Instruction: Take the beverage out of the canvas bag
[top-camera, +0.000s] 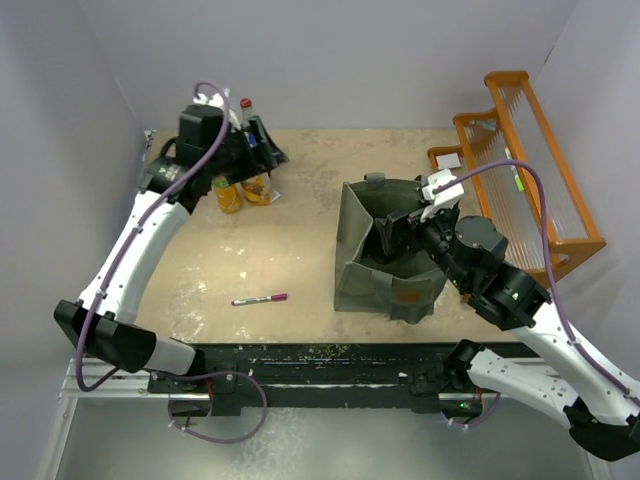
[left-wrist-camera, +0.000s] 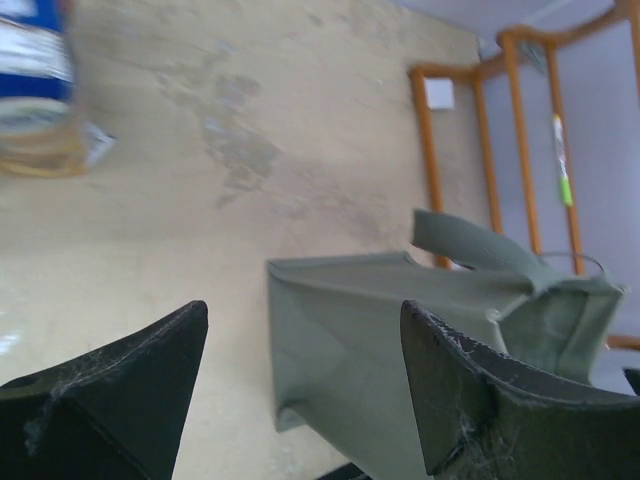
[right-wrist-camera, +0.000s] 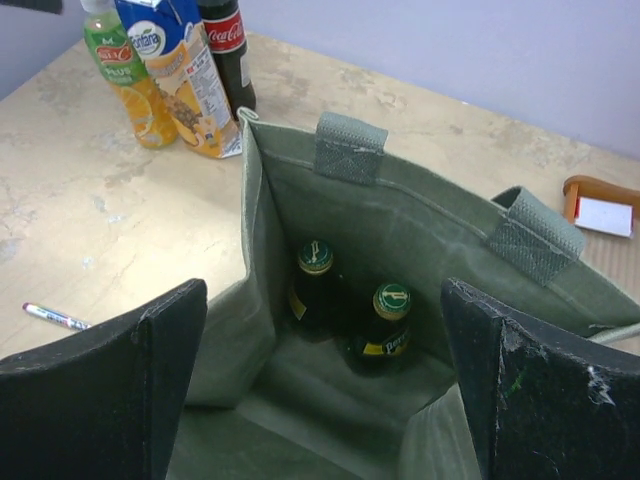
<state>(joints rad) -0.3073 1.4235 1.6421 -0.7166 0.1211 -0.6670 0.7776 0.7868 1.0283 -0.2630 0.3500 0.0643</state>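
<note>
Jaws spread wide above the canvas bag (right-wrist-camera: 420, 230), the right gripper (right-wrist-camera: 320, 295) needed to sink straight between the fabric walls and pinch one neck of the two bottles (right-wrist-camera: 390, 320) standing inside; the left gripper (left-wrist-camera: 305, 320) hung spread and empty

The desk (top-camera: 300, 210) has a sandy brown top with pale, worn patches. Plain light purple-grey walls (top-camera: 350, 60) stand at its back and on both sides. An orange wooden rack (top-camera: 545, 170) sits by the right wall. Below the desk's near edge lies a grey sheet (top-camera: 300, 440), maybe metal. The light is soft.
</note>
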